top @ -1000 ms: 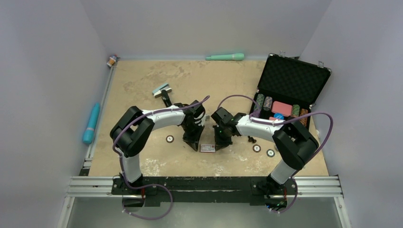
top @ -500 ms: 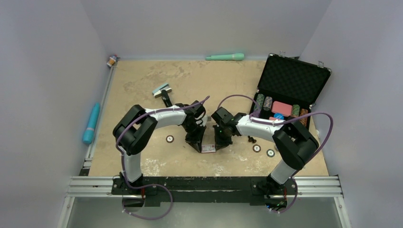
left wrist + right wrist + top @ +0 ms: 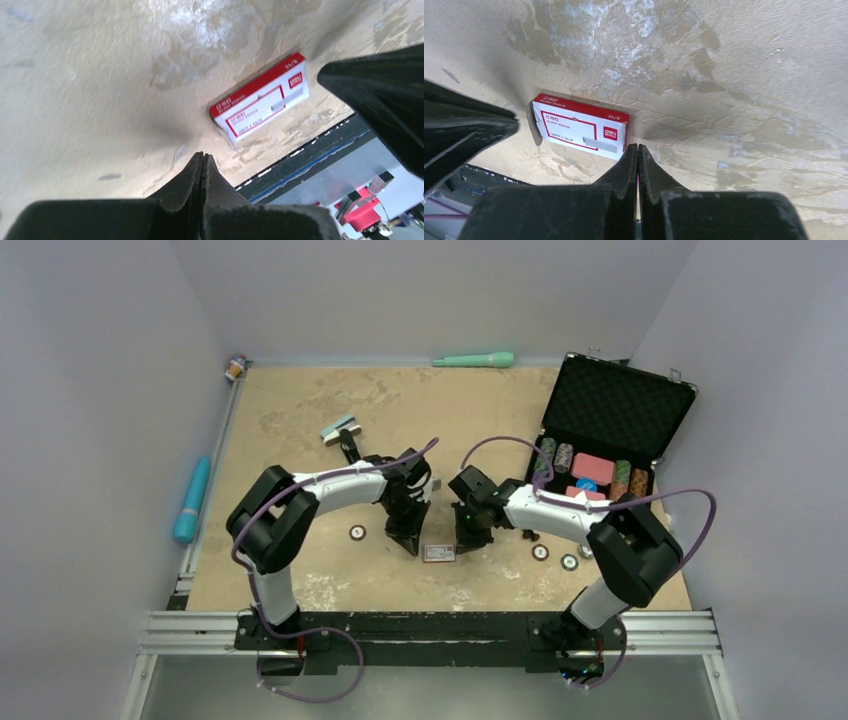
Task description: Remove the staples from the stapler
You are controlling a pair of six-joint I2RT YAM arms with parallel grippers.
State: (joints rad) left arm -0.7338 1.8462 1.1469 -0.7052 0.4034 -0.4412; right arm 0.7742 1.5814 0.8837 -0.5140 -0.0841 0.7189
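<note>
Pinched shut, empty: left claw [image 3: 201, 167] and right claw [image 3: 638, 157] — flanking the staple box [image 3: 260, 95].
The right elbow [image 3: 640, 540] just swung outward; the stapler [image 3: 350, 448], it seems, sits beyond the left arm [image 3: 340, 485] — untouched, unloading not begun.

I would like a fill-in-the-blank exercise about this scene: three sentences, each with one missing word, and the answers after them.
1. The staple box is white and ____.
2. The left pincer and the right pincer both have their fingers ____, with nothing held between them.
3. The lid of the black case stands ____, so the foam inside it shows.

Missing words: red; shut; open.
</note>
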